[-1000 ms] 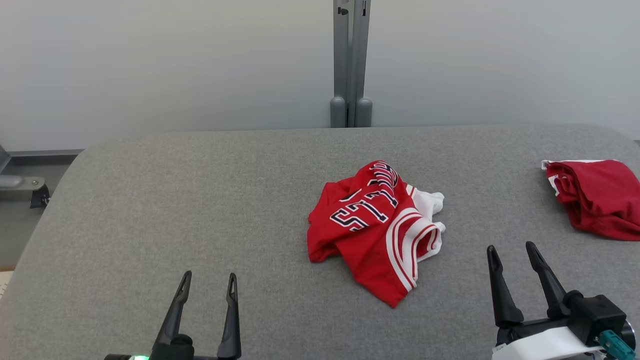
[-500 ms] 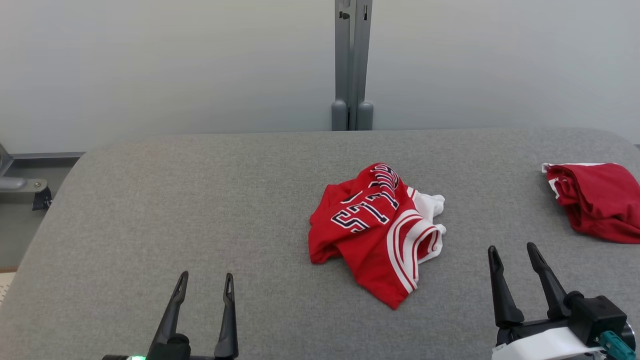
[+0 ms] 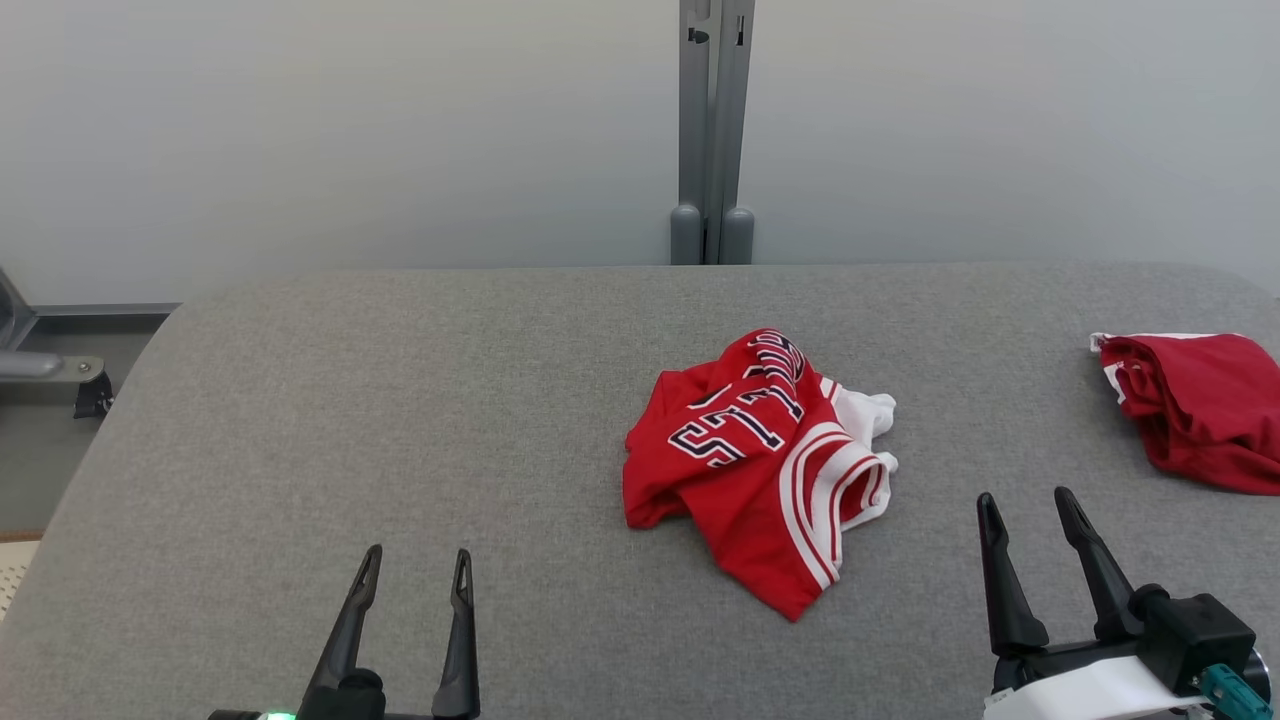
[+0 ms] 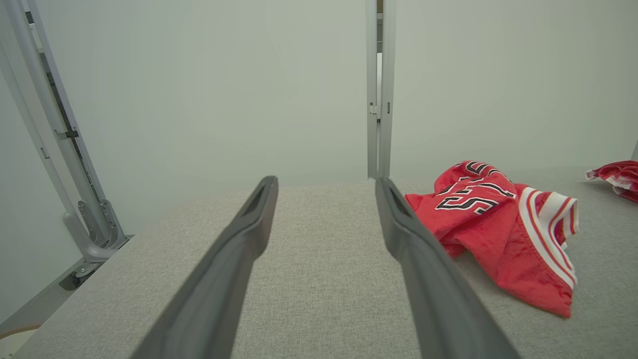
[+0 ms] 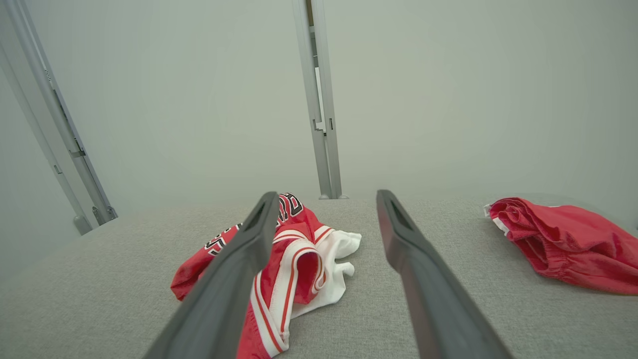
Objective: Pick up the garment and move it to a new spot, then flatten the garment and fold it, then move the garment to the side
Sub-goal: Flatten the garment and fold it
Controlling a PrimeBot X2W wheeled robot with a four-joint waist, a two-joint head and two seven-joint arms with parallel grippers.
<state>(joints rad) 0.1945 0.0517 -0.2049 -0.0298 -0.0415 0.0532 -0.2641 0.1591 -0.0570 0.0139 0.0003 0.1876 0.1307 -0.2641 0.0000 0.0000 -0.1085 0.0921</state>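
Left claw (image 3: 417, 553) at 7 o'clock and right claw (image 3: 1023, 497) at 5 were wide, empty, likely staged for reach. Crumpled garment (image 3: 760, 465) lay centre of table (image 3: 400, 400), untouched, pickup not started.

Grey fabric-covered table (image 3: 400, 420). One crumpled red jersey (image 3: 745, 480), white-trimmed, lies on it in front of the grey post (image 3: 712, 130). A bunched red garment (image 3: 1200, 410) lies well right of the post.
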